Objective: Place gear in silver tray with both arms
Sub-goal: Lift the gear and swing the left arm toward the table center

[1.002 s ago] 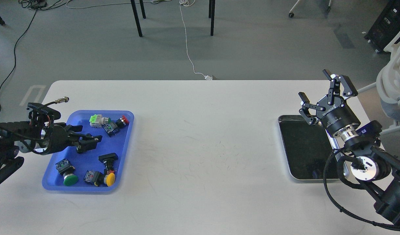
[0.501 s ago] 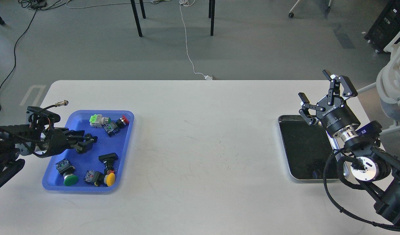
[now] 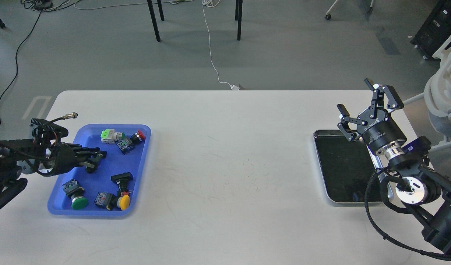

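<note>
A small dark part (image 3: 90, 168), perhaps the gear, lies in the blue tray (image 3: 140, 165) at the left. My left gripper (image 3: 98, 156) reaches low into that tray from the left, its fingertips just above and right of the dark part. The fingers look close together, but they are dark and I cannot tell their state. The silver tray (image 3: 339, 165), with a shiny rim and black inside, lies at the right. My right gripper (image 3: 365, 106) hovers open and empty over its far right corner.
The blue tray also holds several push-button switches: green (image 3: 79, 201), yellow (image 3: 123, 201), red (image 3: 139, 135) and a light-green block (image 3: 106, 134). A small dark lump (image 3: 356, 195) shows at the silver tray's near edge. My right arm covers that tray's right side.
My left gripper has drawn back to the left and sunk lower in the blue tray, and its fingers look narrower. The dark part has stayed put. The right arm has not moved.
</note>
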Motion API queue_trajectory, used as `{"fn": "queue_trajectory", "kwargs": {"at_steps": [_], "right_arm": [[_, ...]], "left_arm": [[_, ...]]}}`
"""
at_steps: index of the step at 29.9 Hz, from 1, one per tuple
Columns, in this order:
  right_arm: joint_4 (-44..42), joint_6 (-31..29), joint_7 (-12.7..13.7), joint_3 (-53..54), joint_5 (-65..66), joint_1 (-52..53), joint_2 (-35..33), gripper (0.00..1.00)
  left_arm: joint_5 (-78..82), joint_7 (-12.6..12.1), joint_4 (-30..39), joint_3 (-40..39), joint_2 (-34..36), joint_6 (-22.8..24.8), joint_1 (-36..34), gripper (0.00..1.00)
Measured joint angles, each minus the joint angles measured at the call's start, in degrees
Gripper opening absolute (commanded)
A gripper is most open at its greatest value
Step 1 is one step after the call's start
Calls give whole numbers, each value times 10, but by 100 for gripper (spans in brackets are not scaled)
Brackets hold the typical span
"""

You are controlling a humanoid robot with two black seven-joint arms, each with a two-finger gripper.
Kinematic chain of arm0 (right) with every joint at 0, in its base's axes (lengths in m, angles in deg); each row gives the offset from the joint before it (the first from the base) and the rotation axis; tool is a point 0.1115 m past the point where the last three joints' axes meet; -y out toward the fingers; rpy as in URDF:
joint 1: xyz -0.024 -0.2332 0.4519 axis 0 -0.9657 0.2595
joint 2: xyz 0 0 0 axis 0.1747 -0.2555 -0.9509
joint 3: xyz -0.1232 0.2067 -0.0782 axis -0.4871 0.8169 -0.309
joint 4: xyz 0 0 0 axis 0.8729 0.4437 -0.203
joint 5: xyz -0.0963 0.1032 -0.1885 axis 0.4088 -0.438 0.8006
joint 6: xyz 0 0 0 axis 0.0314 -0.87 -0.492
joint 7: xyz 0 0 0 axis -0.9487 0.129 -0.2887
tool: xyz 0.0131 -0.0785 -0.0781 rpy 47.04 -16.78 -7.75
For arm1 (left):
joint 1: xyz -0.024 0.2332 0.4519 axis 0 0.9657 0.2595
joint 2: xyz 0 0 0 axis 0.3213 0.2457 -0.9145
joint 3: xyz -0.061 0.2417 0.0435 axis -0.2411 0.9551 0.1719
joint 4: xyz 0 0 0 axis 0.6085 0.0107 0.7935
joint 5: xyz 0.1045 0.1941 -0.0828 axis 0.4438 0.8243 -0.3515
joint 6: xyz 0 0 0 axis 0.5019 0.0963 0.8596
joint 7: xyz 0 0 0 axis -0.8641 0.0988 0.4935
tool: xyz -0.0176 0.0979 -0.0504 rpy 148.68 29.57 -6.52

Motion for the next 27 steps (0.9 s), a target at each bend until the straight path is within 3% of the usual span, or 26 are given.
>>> {"fn": "queue_trajectory", "kwargs": {"at_steps": [7,12,17,21,27], "right_arm": [[0,0,0,0,0,0,-1,99],[0,0,0,-1,0,0,-1,99],[0,0,0,-2,0,1,-1,99],[-1,0,0,-4,0,4,-1,99],[11,-2,0,-29,0,56,-28,99]], "left_arm": [[-89,0,64,-2,62,6,-41,11],[-150,0,176,-2,112,29,-75,11],[-130,0,288,-2,115,43,-111,12],[-49,1,331,-1,62,78,-148,12],[36,0,301,2,-83,121,-189,13]]}}
